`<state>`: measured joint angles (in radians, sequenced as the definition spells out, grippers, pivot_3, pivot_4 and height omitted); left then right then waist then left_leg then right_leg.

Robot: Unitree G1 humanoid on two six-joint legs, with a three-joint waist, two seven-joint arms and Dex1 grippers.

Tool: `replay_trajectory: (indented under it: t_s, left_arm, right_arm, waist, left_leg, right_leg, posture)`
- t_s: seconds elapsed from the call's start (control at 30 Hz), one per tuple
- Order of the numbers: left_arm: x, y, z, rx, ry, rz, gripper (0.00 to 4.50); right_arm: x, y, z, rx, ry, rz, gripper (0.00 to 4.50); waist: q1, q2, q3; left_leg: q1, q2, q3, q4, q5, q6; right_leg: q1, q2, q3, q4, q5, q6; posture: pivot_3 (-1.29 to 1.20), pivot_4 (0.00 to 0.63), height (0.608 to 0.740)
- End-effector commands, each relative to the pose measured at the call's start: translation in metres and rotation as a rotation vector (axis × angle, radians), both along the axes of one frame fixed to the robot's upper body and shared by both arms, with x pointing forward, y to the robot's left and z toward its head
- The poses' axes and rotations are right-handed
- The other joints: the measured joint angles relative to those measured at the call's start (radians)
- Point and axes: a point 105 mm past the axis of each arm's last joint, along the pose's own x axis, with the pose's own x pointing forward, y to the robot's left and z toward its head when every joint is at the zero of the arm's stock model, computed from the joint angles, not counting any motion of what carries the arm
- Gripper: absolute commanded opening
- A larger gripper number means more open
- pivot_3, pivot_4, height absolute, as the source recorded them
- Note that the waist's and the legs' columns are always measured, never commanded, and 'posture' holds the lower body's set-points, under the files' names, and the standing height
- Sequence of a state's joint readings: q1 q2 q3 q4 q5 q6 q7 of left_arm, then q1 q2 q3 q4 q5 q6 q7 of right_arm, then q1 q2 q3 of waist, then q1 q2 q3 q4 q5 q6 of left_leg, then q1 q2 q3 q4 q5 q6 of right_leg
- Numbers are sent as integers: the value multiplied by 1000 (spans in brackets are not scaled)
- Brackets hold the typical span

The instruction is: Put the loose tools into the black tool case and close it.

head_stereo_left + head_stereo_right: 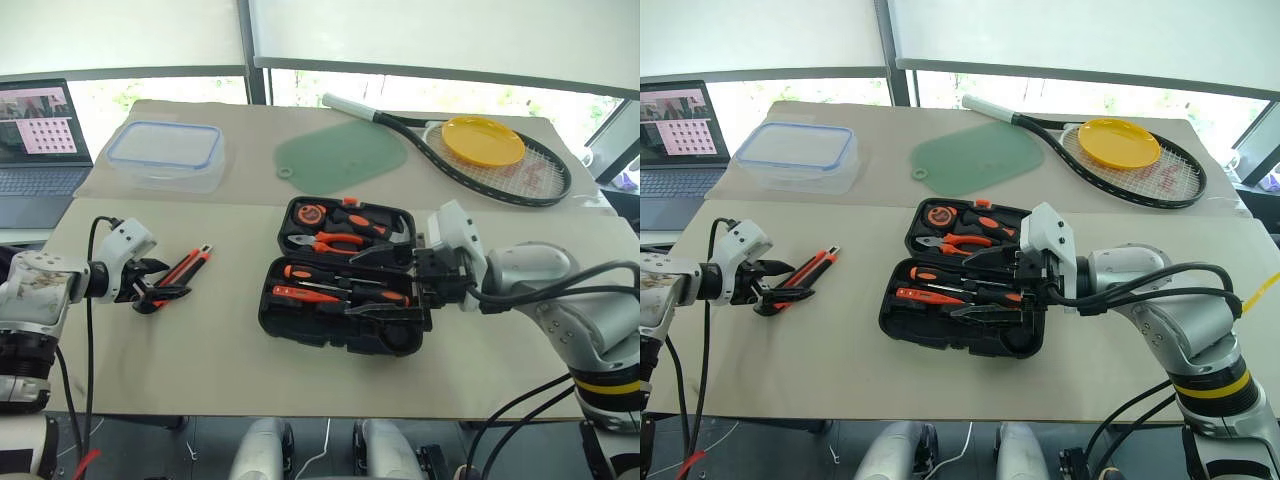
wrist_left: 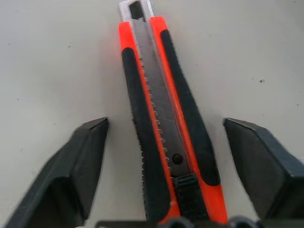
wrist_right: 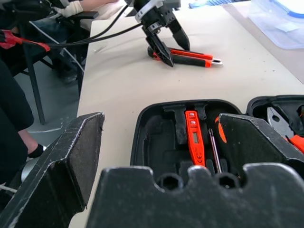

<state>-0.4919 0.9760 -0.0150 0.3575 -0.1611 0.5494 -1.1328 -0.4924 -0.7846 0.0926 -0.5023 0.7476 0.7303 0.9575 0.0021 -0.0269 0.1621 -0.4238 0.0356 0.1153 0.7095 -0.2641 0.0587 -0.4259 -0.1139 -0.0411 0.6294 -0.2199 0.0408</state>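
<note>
Landmark: the tool case (image 1: 345, 290), lying open on the table (image 1: 200, 350), lid half away from me, tray half toward me.

Far to the left of the case, at the table's edge: a laptop (image 1: 40, 150), screen lit. Between it and the case, further back: a clear food box (image 1: 166, 153) with a blue rim.

Left of the case, well apart from it: my left gripper (image 1: 160, 293) is down at the table over the utility knife (image 1: 186, 267). The wrist view shows my two fingers (image 2: 76, 166) spread, one on each side of the knife's handle end, neither touching it. The knife lies flat, its tip pointing away from my gripper.

Behind the case: a green cutting mat (image 1: 340, 155).

In the case: the lid half holds a tape measure (image 1: 311, 213) and the pliers (image 1: 335, 242). The tray half holds the orange tester screwdriver (image 3: 194, 142) and a thin screwdriver (image 1: 345, 290) in their slots.

At the case's right edge: my right gripper (image 1: 385, 283) hovers over it with its fingers (image 3: 61, 161) spread wide, holding nothing.

Behind and right of the case: a racket (image 1: 480, 160) with a yellow plate (image 1: 483, 140) resting on its strings.
</note>
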Motion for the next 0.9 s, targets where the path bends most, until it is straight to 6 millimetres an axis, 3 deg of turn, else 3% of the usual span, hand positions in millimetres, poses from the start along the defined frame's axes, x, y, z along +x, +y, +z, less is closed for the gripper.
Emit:
replay_trajectory:
  t_s: [0.03,0.13,0.23,0.37,0.47,0.53,0.7,0.9]
  left_arm:
    - [-6,3,-12,19,54,3,2487]
    - [-7,5,-12,37,44,-6,1631]
    - [-1,-7,16,21,-45,-73,1630]
    - [-10,-74,75,-39,-191,-415,1630]
    - [-21,-120,88,-51,-204,-614,1630]
    - [-33,-153,83,-28,-182,-788,1630]
    - [-46,-210,57,5,-75,-1041,1630]
    - [-44,-221,22,117,54,-1116,1630]
  right_arm:
    - [-1,-3,10,1,-70,-22,4500]
    - [0,-5,10,-3,-73,-29,4500]
    - [-1,-8,11,-7,-71,-40,4500]
    - [-6,-19,8,-26,-51,-65,4500]
    - [-9,-27,5,-38,-32,-93,4500]
    - [-11,-33,3,-44,-21,-123,4500]
    - [-18,-39,0,-35,-4,-177,4500]
    - [-24,-43,-2,-23,-3,-244,4500]
  waist:
    - [0,0,0]
    - [0,0,0]
    - [0,0,0]
    - [14,-2,1]
    - [23,-3,2]
    - [26,-1,1]
    - [20,0,0]
    - [11,0,1]
  left_leg:
    - [0,0,0,0,0,0]
    - [0,0,0,0,0,0]
    - [0,0,0,0,0,0]
    - [-2,0,-1,1,1,-1]
    - [-6,0,-2,5,1,-2]
    - [-5,-1,-2,5,1,-1]
    - [-2,-2,-1,4,0,1]
    - [-1,-2,-2,4,-1,2]
  right_leg:
    - [0,0,0,0,0,0]
    - [0,0,0,0,0,0]
    - [0,0,0,0,0,0]
    - [-1,0,0,0,0,0]
    - [-1,0,-1,-1,1,2]
    - [0,-1,-1,-2,1,3]
    - [2,1,2,-1,0,3]
    - [2,2,3,-1,0,3]
  posture:
    - [0,150,738]
    - [0,150,738]
    - [0,150,738]
    - [0,150,738]
    - [0,150,738]
    - [0,150,738]
    - [0,150,738]
    - [0,150,738]
